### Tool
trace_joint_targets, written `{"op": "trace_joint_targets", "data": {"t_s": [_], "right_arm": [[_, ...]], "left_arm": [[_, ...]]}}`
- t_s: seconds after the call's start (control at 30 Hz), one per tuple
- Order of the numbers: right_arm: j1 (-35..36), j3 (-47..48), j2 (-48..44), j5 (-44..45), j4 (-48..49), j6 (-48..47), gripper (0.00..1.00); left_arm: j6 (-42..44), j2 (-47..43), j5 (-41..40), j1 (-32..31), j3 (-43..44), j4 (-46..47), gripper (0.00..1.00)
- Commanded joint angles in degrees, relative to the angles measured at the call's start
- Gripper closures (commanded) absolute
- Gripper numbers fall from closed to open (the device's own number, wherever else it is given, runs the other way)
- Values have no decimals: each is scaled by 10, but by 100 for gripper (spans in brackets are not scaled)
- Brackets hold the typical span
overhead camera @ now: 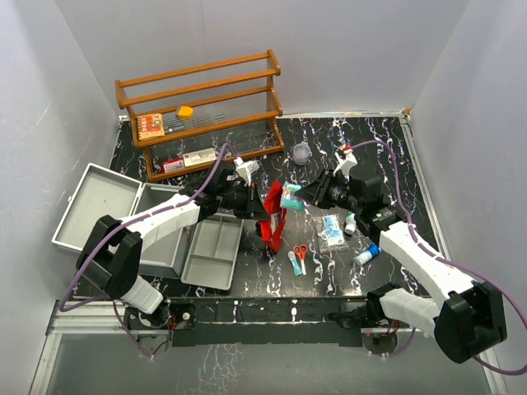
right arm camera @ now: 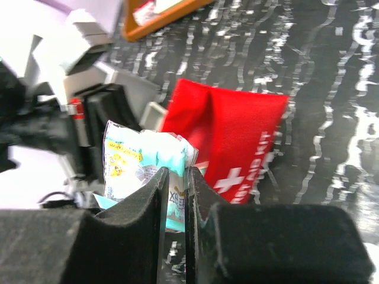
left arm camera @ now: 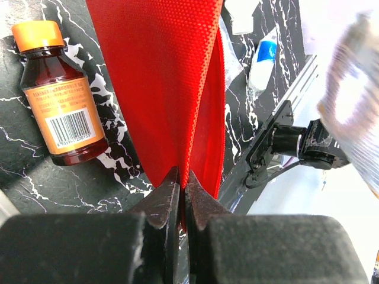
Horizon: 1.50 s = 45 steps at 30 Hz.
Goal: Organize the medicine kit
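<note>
Your medicine kit sits at the left of the table, close to the left arm's base. It is a boxy silver-grey metal case with straight walls and squared corners. Its lid is thrown open and lies back toward the left wall, showing a flat, dull inner panel with a raised rim. The grey tray is out of the case and rests on the table against its right side. It is a shallow, smooth rectangle split by dividers into three compartments. The left arm reaches across above the case.

Your left pincer is pressed together on the edge of a red pouch at the middle of the table. The pouch is woven fabric with a fine dotted weave, and it carries a white cross and lettering on the side facing the right wrist camera.

Your right pincer is pinching a packet, a crinkled, glossy teal-and-white wrapper, just beside the pouch's upper edge.

Beside the pouch lies an amber bottle with an orange cap and a barcode label. The table is black with white marble veining. Red-handled scissors lie near its front. A brown wooden rack of slats stands at the back.
</note>
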Motion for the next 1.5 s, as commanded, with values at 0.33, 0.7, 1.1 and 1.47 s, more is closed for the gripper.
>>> {"op": "trace_joint_targets", "data": {"t_s": [0.33, 0.7, 1.1, 1.47], "right_arm": [[117, -2, 64, 42, 146, 142, 88], [123, -27, 113, 75, 164, 193, 87], [133, -35, 128, 128, 153, 184, 82], [134, -8, 98, 200, 58, 144, 70]], "left_arm": [[1, 27, -2, -3, 29, -26, 100], [-3, 10, 20, -3, 16, 0, 100], [-6, -4, 31, -4, 12, 9, 100], [7, 0, 18, -3, 19, -11, 100]]}}
